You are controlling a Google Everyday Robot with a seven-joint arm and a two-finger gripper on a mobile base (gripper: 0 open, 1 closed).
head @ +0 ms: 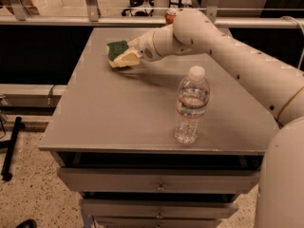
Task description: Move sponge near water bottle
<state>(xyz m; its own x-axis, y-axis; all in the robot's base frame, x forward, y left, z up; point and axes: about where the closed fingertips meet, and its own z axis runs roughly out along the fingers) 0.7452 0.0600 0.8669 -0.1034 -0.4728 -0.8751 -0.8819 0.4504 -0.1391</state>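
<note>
Camera view looks down on one grey table (118, 118) with three loose things on or above it: one sponge, one water bottle and one can. One white robot arm (237, 56) reaches in from the right and crosses the far half of the table toward the left. At its end is the single gripper (125, 59), low over the table's far-left part.

The gripper's pale fingers (128, 58) are drawn together on the sponge (116, 48). Its dark green scouring side juts out up and to the left of them, tilted. The foam underside mostly blends with the fingers, so the exact line of the grip is hard to make out. A soft shadow lies on the table beneath the gripper and wrist, and the sponge appears to sit slightly off the surface.

The water bottle (191, 106) stands upright on the near-right part of the table, close to the front edge. It has a white cap, a clear ribbed body and a label band with red. It is well apart from the sponge, and bare table lies between them.

The orange-red can (170, 17) stands at the far edge, mostly hidden behind the arm's elbow. Below the tabletop at least two drawer fronts (159, 180) are stacked, each with a small handle.
</note>
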